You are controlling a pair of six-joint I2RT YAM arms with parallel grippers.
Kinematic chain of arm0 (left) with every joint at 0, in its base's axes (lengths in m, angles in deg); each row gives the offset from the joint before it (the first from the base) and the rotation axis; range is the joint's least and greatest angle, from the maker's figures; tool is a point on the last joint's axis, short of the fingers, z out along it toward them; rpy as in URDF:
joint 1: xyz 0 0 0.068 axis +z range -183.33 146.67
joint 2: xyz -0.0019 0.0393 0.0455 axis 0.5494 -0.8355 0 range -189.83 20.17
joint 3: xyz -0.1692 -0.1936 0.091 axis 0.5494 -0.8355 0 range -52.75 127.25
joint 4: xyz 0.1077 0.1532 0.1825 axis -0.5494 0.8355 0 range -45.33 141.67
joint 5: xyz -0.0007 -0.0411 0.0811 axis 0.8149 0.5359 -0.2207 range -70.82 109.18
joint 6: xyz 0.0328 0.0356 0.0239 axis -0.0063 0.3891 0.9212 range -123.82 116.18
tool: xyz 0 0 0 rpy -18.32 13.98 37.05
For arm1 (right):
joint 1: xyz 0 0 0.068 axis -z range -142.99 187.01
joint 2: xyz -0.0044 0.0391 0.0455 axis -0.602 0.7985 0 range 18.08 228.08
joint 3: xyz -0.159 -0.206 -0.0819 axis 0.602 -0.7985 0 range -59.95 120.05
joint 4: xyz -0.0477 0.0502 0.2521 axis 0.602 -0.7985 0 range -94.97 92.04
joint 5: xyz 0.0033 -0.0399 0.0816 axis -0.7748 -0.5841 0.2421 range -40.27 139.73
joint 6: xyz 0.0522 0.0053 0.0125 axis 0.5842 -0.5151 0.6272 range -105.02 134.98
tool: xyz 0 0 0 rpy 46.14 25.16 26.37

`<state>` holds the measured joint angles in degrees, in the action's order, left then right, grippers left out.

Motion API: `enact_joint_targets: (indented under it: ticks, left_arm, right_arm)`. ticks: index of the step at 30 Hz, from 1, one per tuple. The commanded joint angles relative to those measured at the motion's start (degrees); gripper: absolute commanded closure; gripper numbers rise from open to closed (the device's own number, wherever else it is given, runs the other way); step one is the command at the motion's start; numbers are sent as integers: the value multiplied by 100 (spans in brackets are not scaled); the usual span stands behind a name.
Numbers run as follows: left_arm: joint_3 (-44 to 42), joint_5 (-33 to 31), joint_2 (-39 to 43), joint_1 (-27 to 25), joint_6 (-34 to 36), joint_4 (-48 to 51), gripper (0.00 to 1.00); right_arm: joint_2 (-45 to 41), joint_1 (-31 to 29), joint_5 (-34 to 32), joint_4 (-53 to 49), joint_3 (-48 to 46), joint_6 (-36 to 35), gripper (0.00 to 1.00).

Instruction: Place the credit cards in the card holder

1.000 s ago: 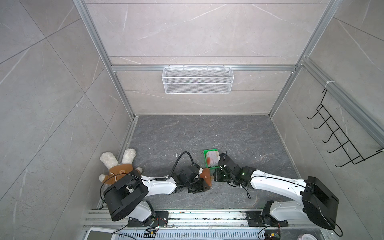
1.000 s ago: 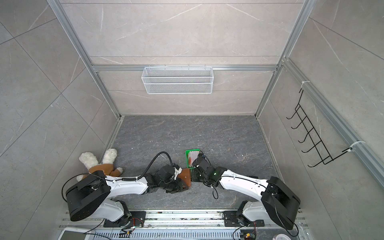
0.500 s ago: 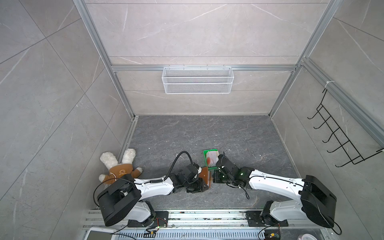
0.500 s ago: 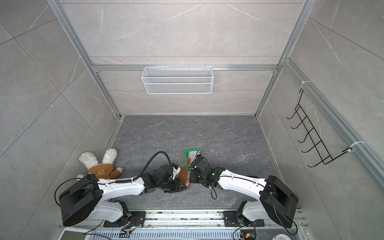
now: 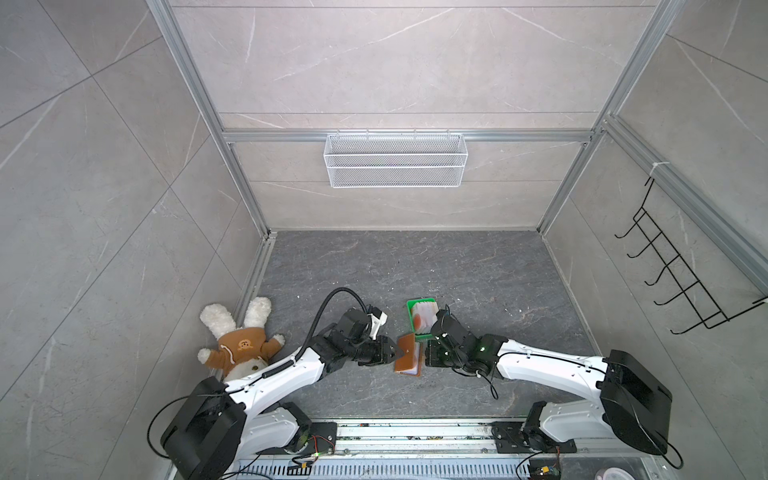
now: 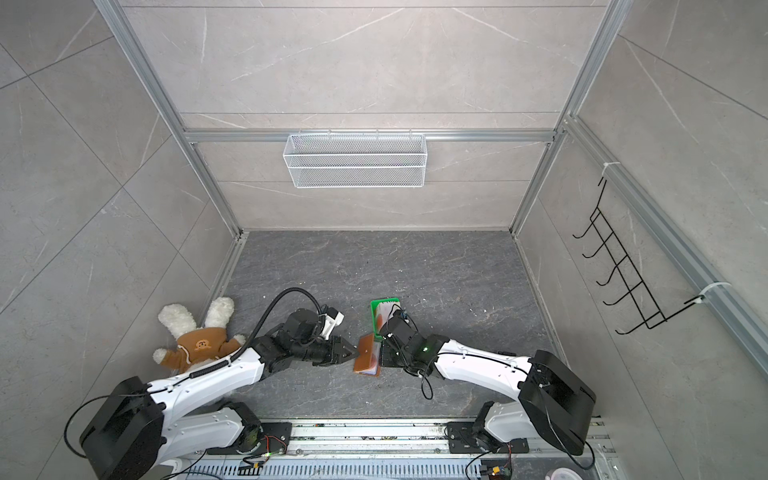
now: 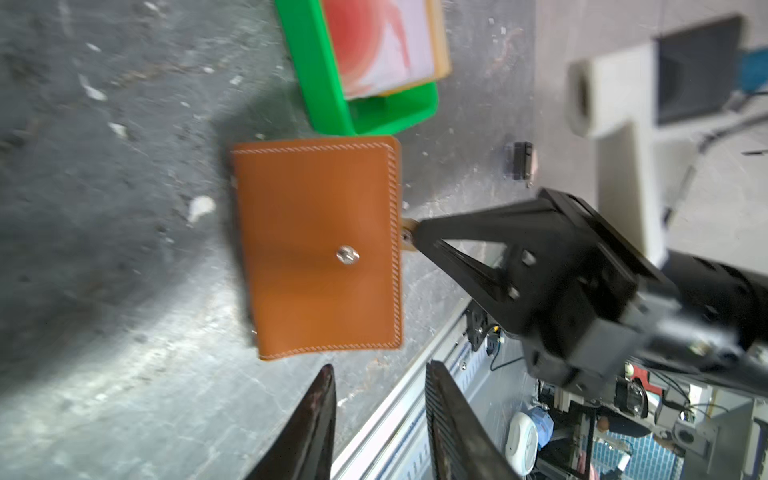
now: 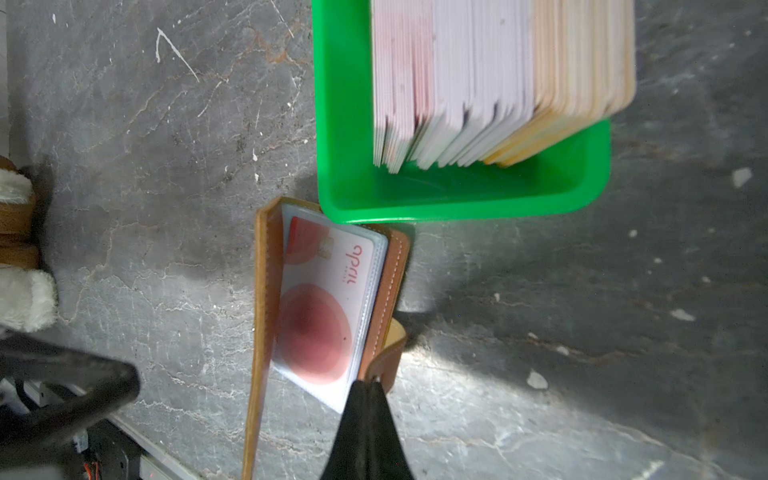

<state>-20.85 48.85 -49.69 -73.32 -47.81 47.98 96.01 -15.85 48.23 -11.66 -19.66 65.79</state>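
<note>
grey floor (image 5: 415,266), card holder (image 7: 316,249) beside tray (image 8: 457,199)

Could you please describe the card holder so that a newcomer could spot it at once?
On the dark grey floor, look at the middle near the front. Beside the green tray sits the card holder: the only tan leather piece, with white stitching and a metal snap.

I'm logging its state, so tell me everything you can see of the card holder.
The card holder is a tan-brown leather bifold with pale edge stitching and a metal snap stud. It lies on the grey floor beside the green tray, cover raised partway, baring clear sleeves over a white card with red circles. The right hand is shut on its tab.
</note>
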Motion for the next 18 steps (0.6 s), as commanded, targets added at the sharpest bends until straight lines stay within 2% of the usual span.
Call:
enact_joint_targets:
  ticks: [1,9,18]
  left_arm:
    - [313,284,-479,124,348,-77,59]
    - [1057,34,-1596,124,840,247,53]
    - [1033,-127,-2121,-114,840,258,52]
  right_arm:
    - [-3,-29,-97,-19,-52,131,100]
    - [41,-31,-149,-63,-48,155,100]
    - [-17,-29,-211,-63,18,199,100]
